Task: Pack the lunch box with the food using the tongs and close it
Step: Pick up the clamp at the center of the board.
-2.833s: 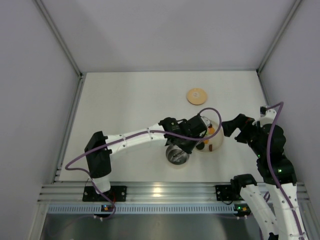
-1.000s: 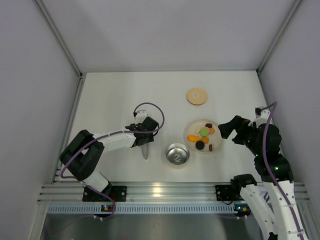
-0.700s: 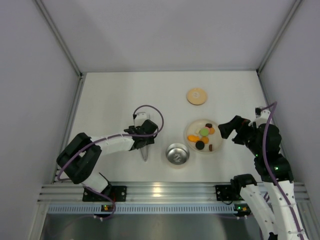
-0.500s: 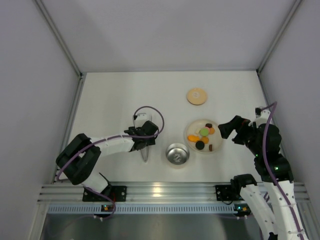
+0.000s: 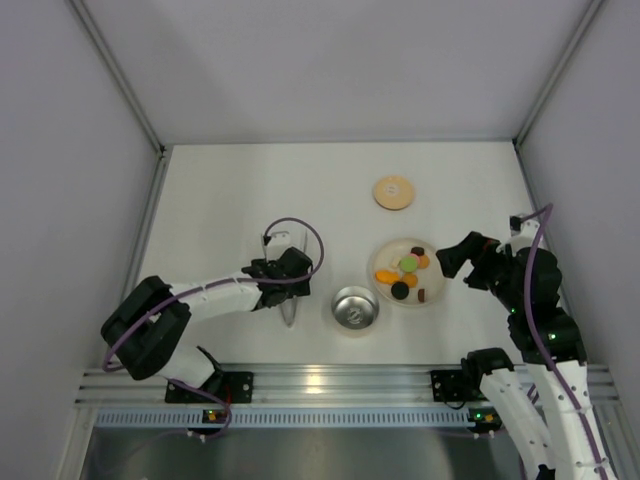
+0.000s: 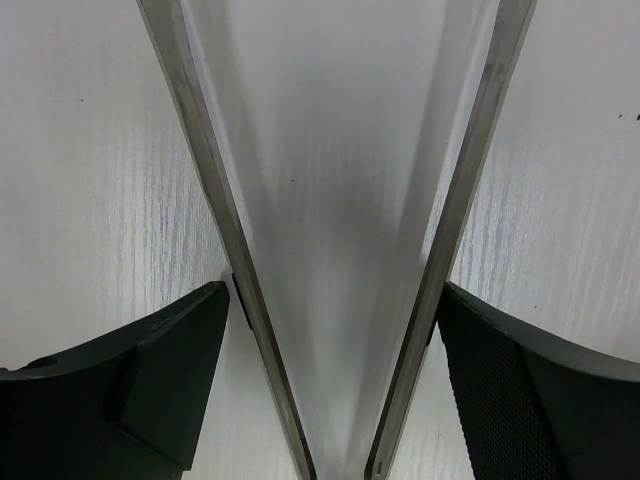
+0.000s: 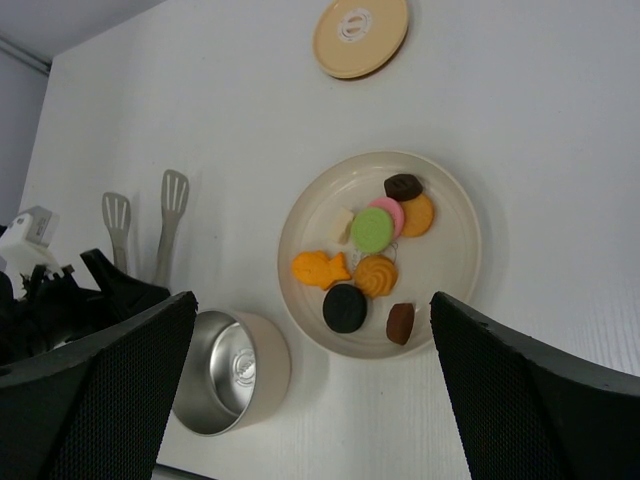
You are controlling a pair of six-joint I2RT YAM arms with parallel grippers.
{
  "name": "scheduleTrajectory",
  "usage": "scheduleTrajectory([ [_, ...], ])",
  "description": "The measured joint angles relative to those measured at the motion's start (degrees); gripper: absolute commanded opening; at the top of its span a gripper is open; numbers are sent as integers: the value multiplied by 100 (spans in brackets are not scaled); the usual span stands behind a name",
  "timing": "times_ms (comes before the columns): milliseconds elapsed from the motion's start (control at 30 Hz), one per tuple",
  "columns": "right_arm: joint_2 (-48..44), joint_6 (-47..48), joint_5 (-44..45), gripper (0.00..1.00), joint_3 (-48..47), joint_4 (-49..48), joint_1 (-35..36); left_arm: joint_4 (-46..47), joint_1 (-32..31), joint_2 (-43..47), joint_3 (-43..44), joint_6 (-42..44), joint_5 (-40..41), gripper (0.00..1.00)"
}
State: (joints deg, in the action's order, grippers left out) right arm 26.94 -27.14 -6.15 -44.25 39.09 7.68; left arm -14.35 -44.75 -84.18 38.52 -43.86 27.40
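Observation:
The tongs point(image 5: 290, 312) lie on the table left of the lunch box point(image 5: 354, 308), an open, empty steel cup. My left gripper point(image 5: 283, 272) sits low over them, open. In the left wrist view the two metal arms of the tongs point(image 6: 210, 200) spread between my wide black fingers point(image 6: 150, 370). The food point(image 5: 408, 264) sits on a cream plate point(image 5: 436, 285): a green round point(image 7: 372, 228), an orange fish point(image 7: 318, 269), a black disc point(image 7: 345, 307) and a brown bit point(image 7: 400, 322). The right gripper point(image 5: 450, 258) hovers open by the plate's right side, holding nothing.
The tan wooden lid point(image 5: 393, 192) lies flat behind the plate, also seen as the lid point(image 7: 360, 35) in the right wrist view. Grey walls close the table on the left, back and right. An aluminium rail point(image 5: 320, 385) runs along the near edge.
The left gripper's jaws have widened around the tongs, and the arm has drawn well back toward its base. The tongs stay on the table. The right arm has not moved.

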Motion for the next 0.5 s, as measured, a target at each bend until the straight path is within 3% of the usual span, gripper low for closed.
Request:
scheduleTrajectory([
  [500,-26,-2,0,99,46,2,0,-133,-181,0,0,55,9,85],
])
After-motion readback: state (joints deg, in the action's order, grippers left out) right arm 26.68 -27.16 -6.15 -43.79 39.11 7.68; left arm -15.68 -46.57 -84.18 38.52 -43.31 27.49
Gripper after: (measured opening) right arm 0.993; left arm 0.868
